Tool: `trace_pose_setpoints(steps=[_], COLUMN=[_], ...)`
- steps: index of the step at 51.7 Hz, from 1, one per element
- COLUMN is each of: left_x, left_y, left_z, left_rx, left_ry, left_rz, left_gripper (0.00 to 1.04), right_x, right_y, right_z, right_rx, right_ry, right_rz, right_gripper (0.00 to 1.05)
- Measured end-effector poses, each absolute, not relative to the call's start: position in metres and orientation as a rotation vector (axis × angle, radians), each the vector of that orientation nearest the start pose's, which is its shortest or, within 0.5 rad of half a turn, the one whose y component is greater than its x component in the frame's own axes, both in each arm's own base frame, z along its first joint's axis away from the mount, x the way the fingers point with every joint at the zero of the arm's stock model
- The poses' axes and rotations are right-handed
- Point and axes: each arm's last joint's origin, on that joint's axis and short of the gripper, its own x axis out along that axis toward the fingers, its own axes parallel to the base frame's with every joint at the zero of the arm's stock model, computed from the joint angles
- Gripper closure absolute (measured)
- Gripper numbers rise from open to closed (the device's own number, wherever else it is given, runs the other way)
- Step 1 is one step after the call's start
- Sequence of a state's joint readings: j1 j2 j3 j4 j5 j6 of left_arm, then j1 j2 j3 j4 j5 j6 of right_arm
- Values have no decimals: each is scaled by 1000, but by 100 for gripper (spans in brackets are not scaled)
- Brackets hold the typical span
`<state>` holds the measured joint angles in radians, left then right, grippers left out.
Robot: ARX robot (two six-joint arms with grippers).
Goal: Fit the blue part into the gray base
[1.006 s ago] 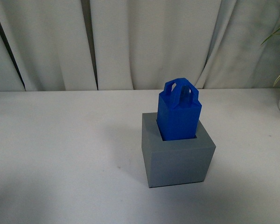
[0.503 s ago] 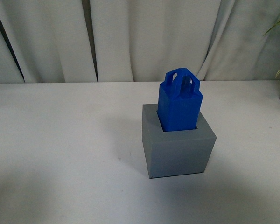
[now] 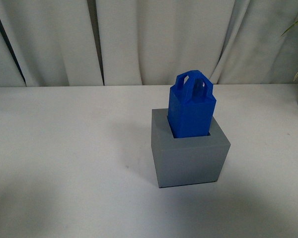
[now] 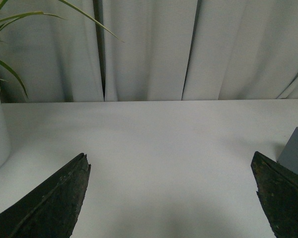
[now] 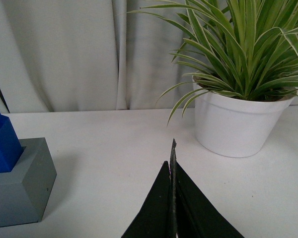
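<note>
Nothing moved since before, blue part (image 3: 191, 111) upright in gray base (image 3: 188, 153), left gripper (image 4: 171, 198) wide apart, empty, right gripper (image 5: 173, 198) closed, empty.

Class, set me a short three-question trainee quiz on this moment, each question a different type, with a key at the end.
1. True or false: the blue part stands in the recess of the gray base.
2. Which gripper is open? A) left gripper B) right gripper C) both
3. Fill in: in the right wrist view, a white pot holds a ____.

Key: 1 true. 2 A: the left fingers are spread wide; the right ones are pressed together, holding nothing. 3 plant.
</note>
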<state>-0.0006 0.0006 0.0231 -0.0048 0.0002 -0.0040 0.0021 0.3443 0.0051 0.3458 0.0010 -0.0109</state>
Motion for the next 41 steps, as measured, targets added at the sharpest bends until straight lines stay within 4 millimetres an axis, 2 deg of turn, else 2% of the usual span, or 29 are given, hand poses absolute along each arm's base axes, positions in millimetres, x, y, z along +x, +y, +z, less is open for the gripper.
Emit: trace_pose_setpoints(steps=[33, 41], left_x=[96, 96], left_y=[0, 0], left_z=[171, 171], left_rx=[-4, -4], left_ry=[-18, -18], left_rz=[-1, 0], left_gripper=[6, 6], right_x=[108, 99], right_y=[0, 0], right_z=[168, 164], right_rx=[-11, -11], right_ry=[-9, 10], right_rz=[3, 5], right_gripper=[103, 103])
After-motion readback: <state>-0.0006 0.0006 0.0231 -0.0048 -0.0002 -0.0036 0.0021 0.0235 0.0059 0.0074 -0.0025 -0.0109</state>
